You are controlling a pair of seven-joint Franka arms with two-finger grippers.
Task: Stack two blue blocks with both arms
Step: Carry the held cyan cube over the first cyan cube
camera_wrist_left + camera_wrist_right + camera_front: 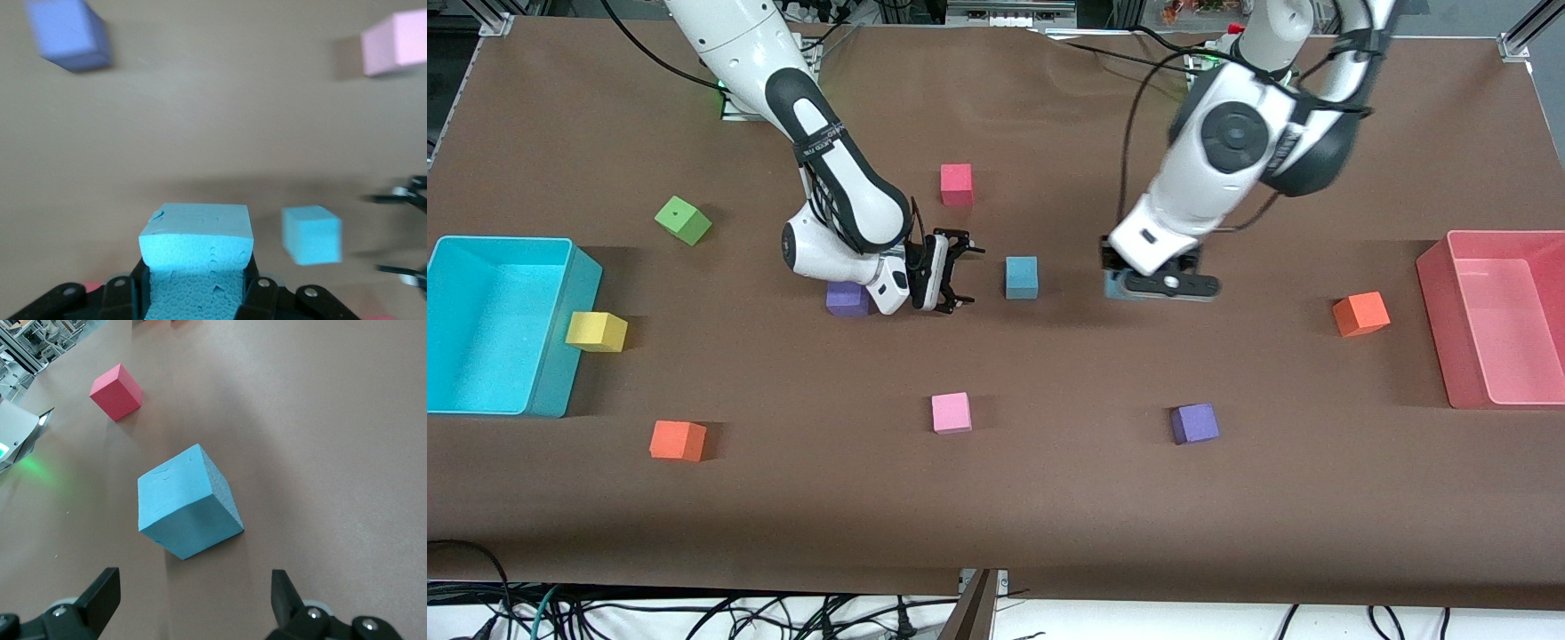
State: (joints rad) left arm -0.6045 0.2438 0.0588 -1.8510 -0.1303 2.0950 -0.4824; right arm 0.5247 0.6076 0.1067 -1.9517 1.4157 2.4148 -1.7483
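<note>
Evidently the left gripper [197, 293] pinches one soft, light sky-blue foam cube [197, 237] by its side faces; the right gripper [193, 600], jaws spread, faces the other sky-blue foam cube [187, 501].

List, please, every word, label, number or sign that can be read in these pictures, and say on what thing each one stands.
Nothing can be read with certainty.
Right arm: a black band bears small white lettering, too small and tilted to read.
Blue blocks, one free on the table and one in the left gripper: plain foam, no text.
The other coloured cubes, cyan bin and pink bin: no markings visible.
</note>
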